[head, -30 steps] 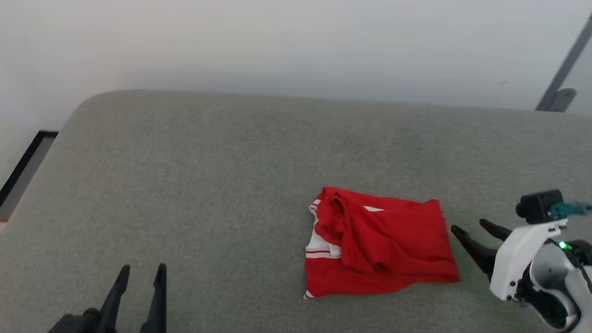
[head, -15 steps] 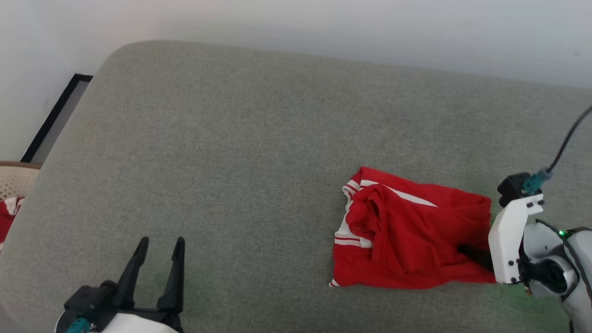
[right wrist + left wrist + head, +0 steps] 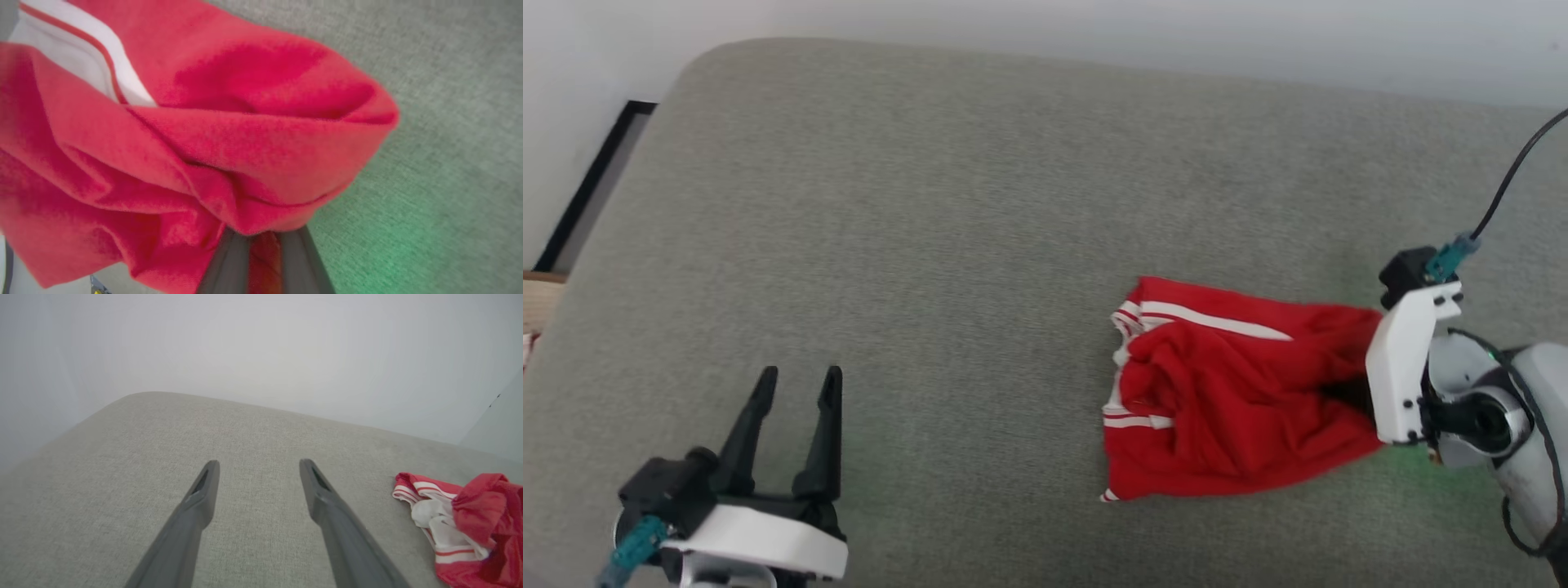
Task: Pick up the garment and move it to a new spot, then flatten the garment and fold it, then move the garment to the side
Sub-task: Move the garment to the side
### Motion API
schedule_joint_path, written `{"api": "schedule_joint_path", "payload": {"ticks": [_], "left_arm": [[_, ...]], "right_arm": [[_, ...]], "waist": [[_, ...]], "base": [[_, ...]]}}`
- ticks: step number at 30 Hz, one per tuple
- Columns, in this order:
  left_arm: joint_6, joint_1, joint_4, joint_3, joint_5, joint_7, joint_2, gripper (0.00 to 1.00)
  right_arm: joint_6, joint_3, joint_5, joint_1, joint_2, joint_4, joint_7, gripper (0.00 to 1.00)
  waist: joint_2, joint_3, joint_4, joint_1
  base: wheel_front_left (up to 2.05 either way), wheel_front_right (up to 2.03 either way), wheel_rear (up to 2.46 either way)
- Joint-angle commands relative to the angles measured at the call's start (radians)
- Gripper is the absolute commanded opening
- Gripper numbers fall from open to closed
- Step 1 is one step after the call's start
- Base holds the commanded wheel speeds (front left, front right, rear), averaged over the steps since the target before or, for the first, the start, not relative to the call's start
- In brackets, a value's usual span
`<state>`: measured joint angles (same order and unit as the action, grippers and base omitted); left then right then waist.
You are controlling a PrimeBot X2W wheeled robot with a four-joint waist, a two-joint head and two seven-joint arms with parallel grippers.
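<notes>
Grey-green upholstered surface (image 3: 931,204), woven texture, rounded far-left corner; we record it as the ground for every item below. Pale blank wall (image 3: 1094,33) runs behind its far edge.

Item 1: the garment (image 3: 1225,408). We list it as bright red jersey cloth with white panels and red-and-white striped trim, bunched and loosely folded. It lies on the right half of the surface, with its striped end turned toward the middle and its right edge gathered up at the right arm. In the left wrist view it sits at the far right, well apart from that arm's fingers.

Item 2: right gripper (image 3: 1347,394), on a white bracket. Its dark fingers reach into the garment's right edge. In the right wrist view we see them drawn close together with a fold of red cloth pinched between them.

Item 3: left gripper (image 3: 799,384), at the lower left, over bare surface. We note its jaws spread wide and holding nothing.

Item 4: black cable (image 3: 1511,175), rising from the right wrist toward the upper right.

Item 5: green glow (image 3: 1413,461), cast on the surface just below the right wrist.

Item 6: teal connector (image 3: 1450,257), at the cable's lower end.
</notes>
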<state>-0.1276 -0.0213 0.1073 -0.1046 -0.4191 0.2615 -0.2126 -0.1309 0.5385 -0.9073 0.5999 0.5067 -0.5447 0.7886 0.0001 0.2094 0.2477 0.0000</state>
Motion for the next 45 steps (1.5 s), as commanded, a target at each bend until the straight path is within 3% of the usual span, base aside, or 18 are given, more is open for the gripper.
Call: {"api": "schedule_joint_path", "payload": {"ticks": [1, 11, 20, 33, 45], "left_arm": [[-0.003, -0.023, -0.005, 0.0, -0.005, 0.005, -0.005, 1.0], [-0.003, -0.116, -0.031, -0.031, 0.011, 0.005, -0.032, 1.0], [-0.003, -0.221, -0.055, -0.105, 0.043, 0.005, -0.042, 1.0], [-0.003, -0.386, -0.068, -0.257, 0.069, 0.005, -0.067, 1.0], [-0.003, -0.488, -0.071, -0.346, 0.076, 0.005, -0.072, 1.0]], "right_arm": [[0.0, -0.002, -0.008, 0.009, -0.015, 0.007, -0.009, 0.0], [0.0, -0.069, 0.031, 0.103, 0.089, 0.082, -0.024, 0.0], [0.0, -0.12, 0.142, 0.174, 0.18, 0.082, -0.121, 0.0], [0.0, -0.196, 0.375, 0.26, 0.214, 0.005, -0.294, 0.0], [0.0, -0.283, 0.574, 0.349, 0.222, -0.123, -0.406, 0.0]], "waist": [[-0.0001, 0.01, -0.022, 0.0], [-0.0001, 0.063, -0.129, 0.0], [-0.0001, 0.108, -0.212, 0.0], [-0.0001, 0.183, -0.322, 0.0], [-0.0001, 0.249, -0.373, 0.0]], "base": [[0.0, 0.0, 0.0], [0.0, 0.0, 0.0], [0.0, 0.0, 0.0], [0.0, 0.0, 0.0], [0.0, 0.0, 0.0]]}}
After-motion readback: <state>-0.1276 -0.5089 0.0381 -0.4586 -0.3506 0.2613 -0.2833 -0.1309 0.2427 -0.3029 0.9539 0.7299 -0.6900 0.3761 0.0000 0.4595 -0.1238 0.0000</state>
